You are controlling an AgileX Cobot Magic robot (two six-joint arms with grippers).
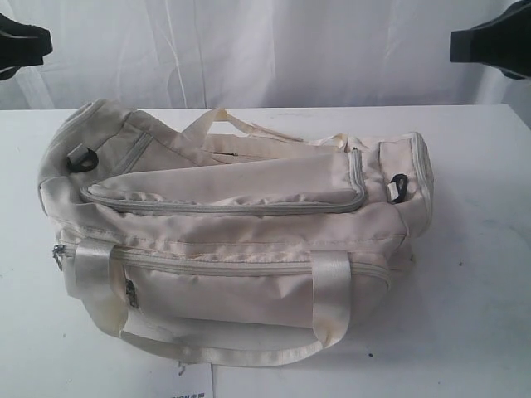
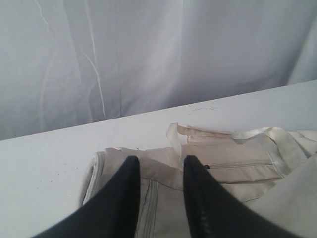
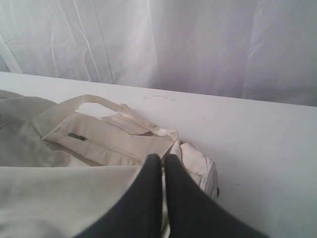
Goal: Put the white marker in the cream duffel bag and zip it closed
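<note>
1. At the near table edge, a small white paper tag with dark print lies just under the bag's front handle.
2. The large soft cream fabric duffel bag rests on its base in the middle of the white table, long side facing the exterior camera.
3. Its shiny cream webbing front handle hangs down the near face onto the table. A grey front pocket zipper runs across that face.
4. The top flap, edged with grey zipper, lies down over the opening. Whether that zipper is closed cannot be told.
5. Black clips sit at each end of the bag, one on the left and one on the right. The rear handle lies on the far side.
6. The slim white marker does not show in any view, so its place cannot be told.
7. The left gripper hangs above the bag's end, its black fingers parted moderately with nothing between them.
8. The right gripper hangs over the other end, its fingers pressed together and empty.
9. A white curtain closes the background.
</note>
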